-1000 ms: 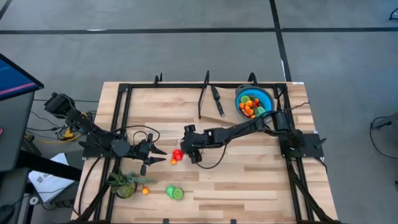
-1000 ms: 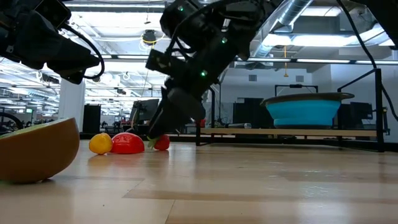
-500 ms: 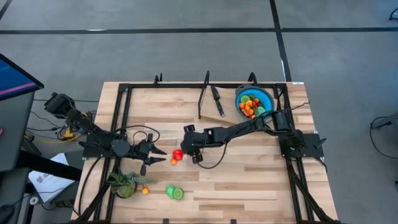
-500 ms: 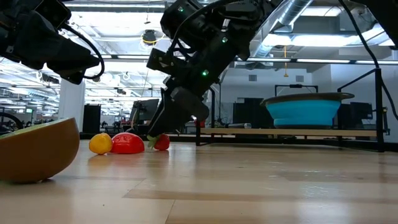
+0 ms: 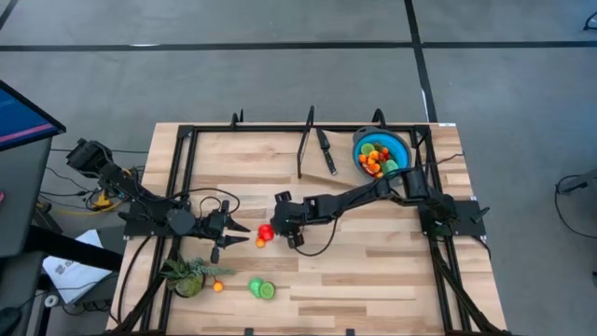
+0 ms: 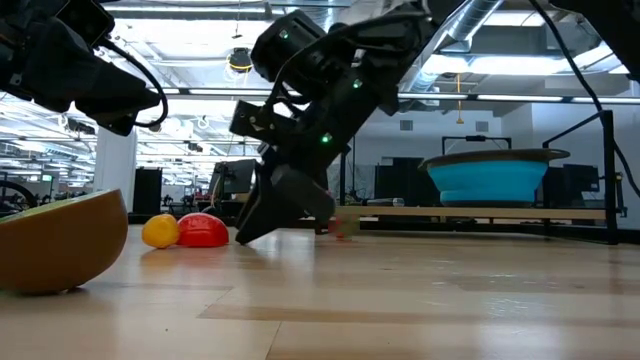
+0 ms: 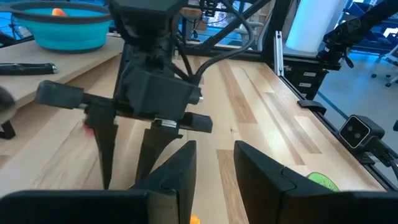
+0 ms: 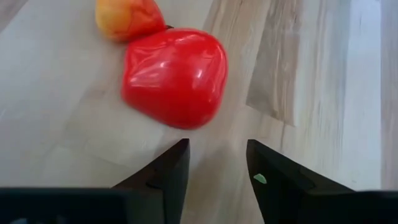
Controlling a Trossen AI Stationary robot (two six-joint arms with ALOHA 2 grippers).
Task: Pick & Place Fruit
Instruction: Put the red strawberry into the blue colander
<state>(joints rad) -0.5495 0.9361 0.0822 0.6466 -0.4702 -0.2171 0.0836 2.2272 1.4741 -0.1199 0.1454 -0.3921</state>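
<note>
A glossy red fruit (image 8: 174,78) lies on the wooden table with a smaller orange-yellow fruit (image 8: 127,17) against its near-left side. My right gripper (image 8: 216,168) points steeply down just short of the red fruit. Its fingers are apart, and only bare table shows between them. A small red fruit (image 6: 340,229) shows blurred beyond that gripper. My left gripper (image 7: 214,168) waits left of the pair, open and with nothing in it. The blue bowl (image 5: 397,142) at the far right holds several fruits.
A black-handled knife (image 5: 326,149) lies at the far middle. A spiky green plant (image 5: 185,275), a small orange fruit (image 5: 217,287) and green fruit halves (image 5: 262,289) lie near the front left. Black frame rails (image 5: 182,177) border the table.
My right gripper has sunk a little toward the table beside the red fruit. The small red fruit that lay at its fingertips has left that spot and now shows blurred farther toward the table's right.
</note>
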